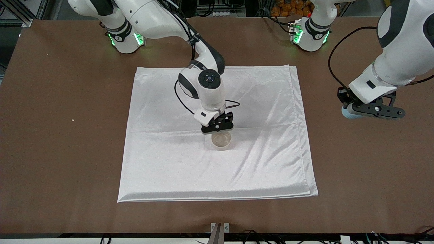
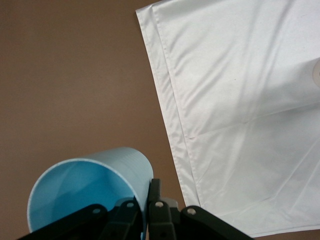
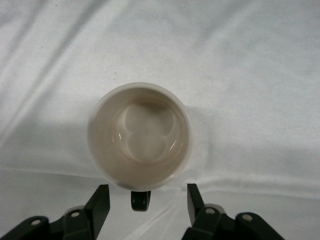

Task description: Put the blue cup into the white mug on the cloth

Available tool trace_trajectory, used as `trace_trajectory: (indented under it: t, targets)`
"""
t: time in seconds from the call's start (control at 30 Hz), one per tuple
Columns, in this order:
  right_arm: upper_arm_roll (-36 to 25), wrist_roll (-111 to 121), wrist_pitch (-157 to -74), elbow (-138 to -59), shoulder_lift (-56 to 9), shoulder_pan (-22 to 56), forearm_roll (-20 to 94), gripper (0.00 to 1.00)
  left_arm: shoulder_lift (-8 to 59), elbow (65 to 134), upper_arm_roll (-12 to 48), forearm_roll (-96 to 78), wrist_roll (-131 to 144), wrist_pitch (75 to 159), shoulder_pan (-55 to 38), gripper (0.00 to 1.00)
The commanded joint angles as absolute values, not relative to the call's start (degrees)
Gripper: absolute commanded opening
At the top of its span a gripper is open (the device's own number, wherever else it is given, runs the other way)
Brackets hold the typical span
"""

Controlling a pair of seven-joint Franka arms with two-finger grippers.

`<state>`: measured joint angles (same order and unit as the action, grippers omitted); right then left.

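A large, shiny white square fabric cloth (image 1: 217,135), folded double with faint creases, lies in the middle of a brown table (image 1: 61,135). Near the cloth's middle a small off-white ceramic mug (image 1: 221,140) with a cream inside stands upright, its mouth unobstructed, its small dark handle (image 3: 140,200) pointing toward the right gripper.

The right gripper (image 1: 218,128) sits just above the mug; its two black fingers (image 3: 100,200) stand apart on either side of the handle, touching neither it nor the mug's wall, and they hold nothing.

The left gripper (image 1: 356,113) hangs over bare table off the cloth's edge at the left arm's end, well apart from the mug. Its fingers (image 2: 155,197) are pinched onto the rim wall of a small light-blue tapered handleless cup (image 2: 92,187) with a brighter blue inside, which is carried tilted.

A few pale specks (image 1: 72,119) lie on the table toward the right arm's end. Black cables (image 1: 257,234) run along the table's edge nearest the front camera.
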<state>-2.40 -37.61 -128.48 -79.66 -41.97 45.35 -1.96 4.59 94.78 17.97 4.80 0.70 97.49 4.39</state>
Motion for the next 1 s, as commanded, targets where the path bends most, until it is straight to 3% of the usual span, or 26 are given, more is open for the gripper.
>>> trace_trajectory:
  t: [0.0,0.37,0.97]
  targets:
    - [-2.3,-38.1,-121.4,-79.9,-36.0,43.2,-2.6,1.0,4.7,92.8,20.6,4.1,2.3,96.8,4.4,0.0]
    - [-2.3,-36.1,-107.6,-79.9,-24.0,38.9,-2.2,1.0,8.2,90.1,27.8,4.7,6.1,96.8,2.4,0.0]
    - [-2.7,-18.6,-89.6,-81.2,-7.7,26.5,-2.1,1.0,25.1,79.5,27.2,10.2,17.3,101.2,-18.3,0.0]
